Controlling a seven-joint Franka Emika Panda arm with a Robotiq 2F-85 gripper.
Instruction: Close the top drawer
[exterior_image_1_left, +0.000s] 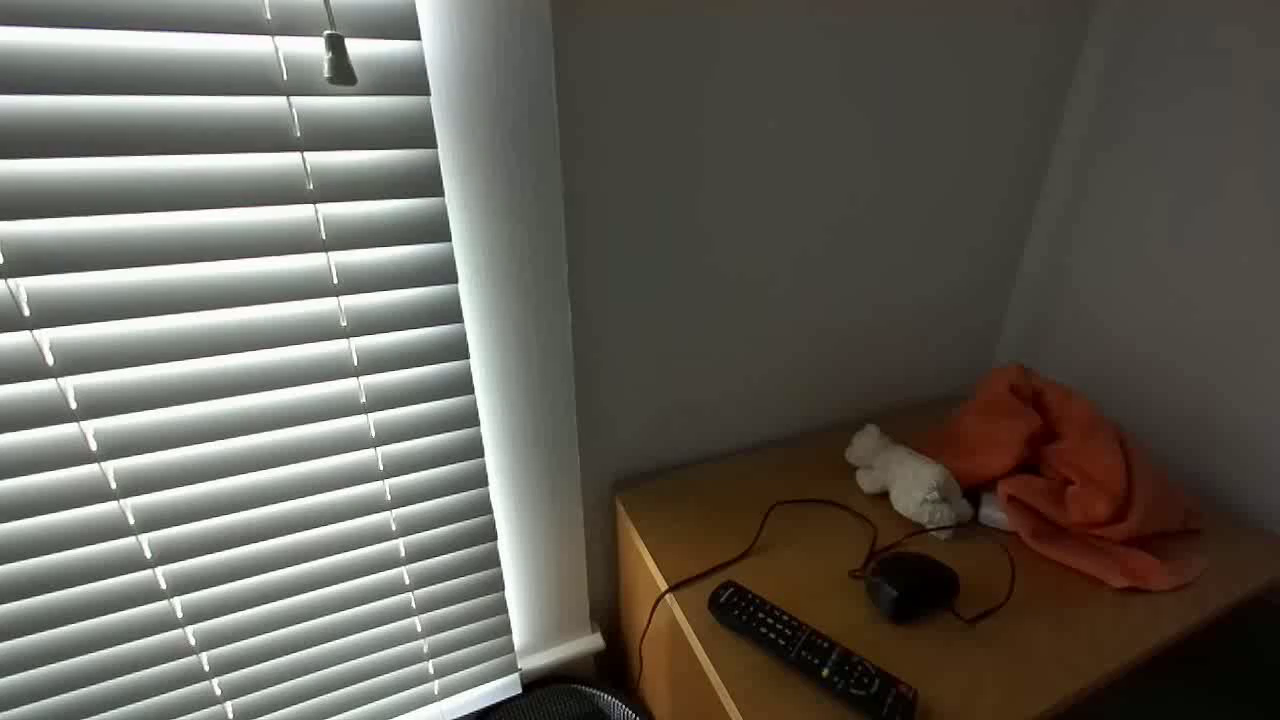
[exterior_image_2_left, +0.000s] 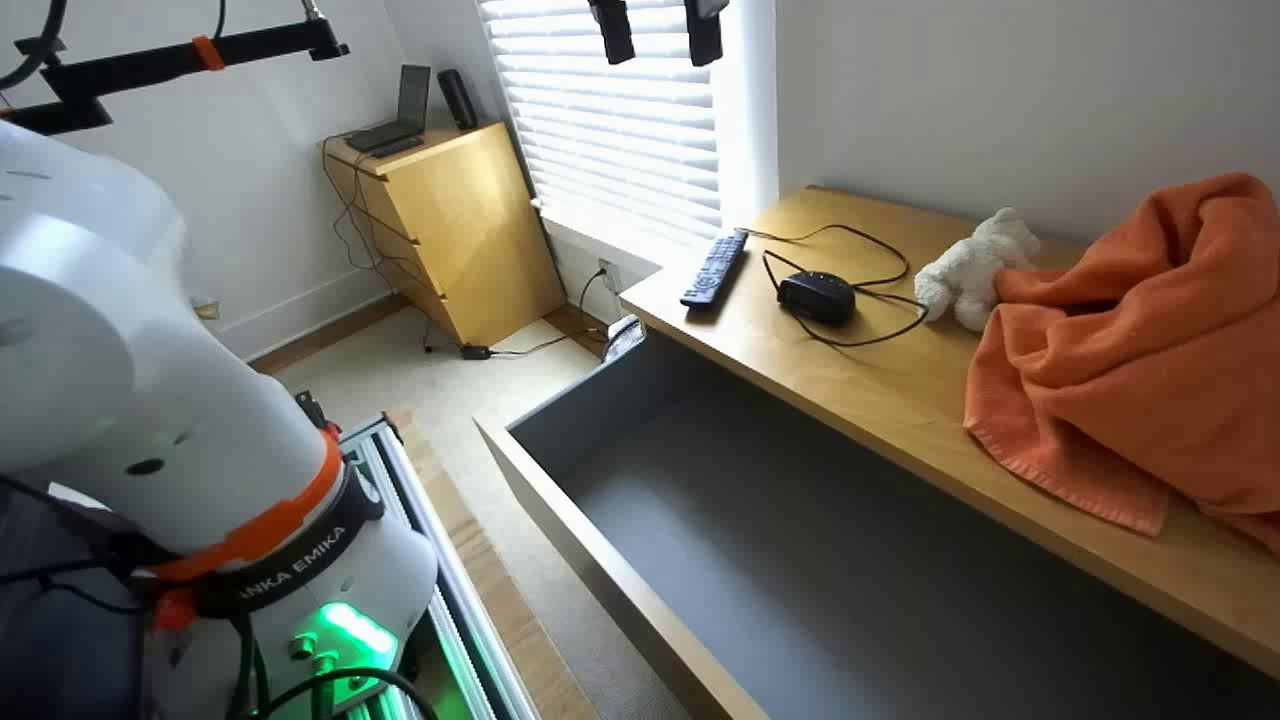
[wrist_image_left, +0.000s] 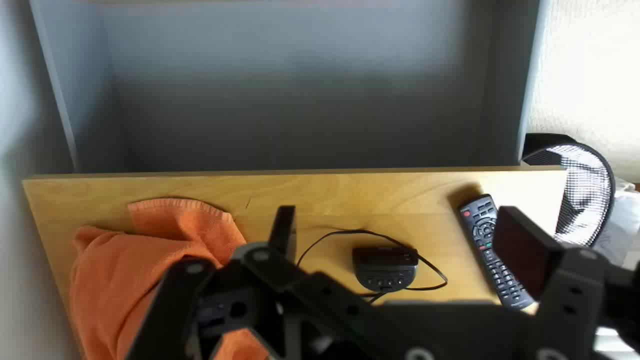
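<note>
Top drawer: sticking way out from under the desk
Tool: up in the air, spread super wide
Remote: on the desk near some black gadget
Orange cloth: bunched up beside the white plush

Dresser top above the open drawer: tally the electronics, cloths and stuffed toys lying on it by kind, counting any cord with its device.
Electronics: 2 (remote, black corded device)
Cloths: 1 (orange cloth)
Stuffed toys: 1 (white stuffed toy)
Total: 4
</note>
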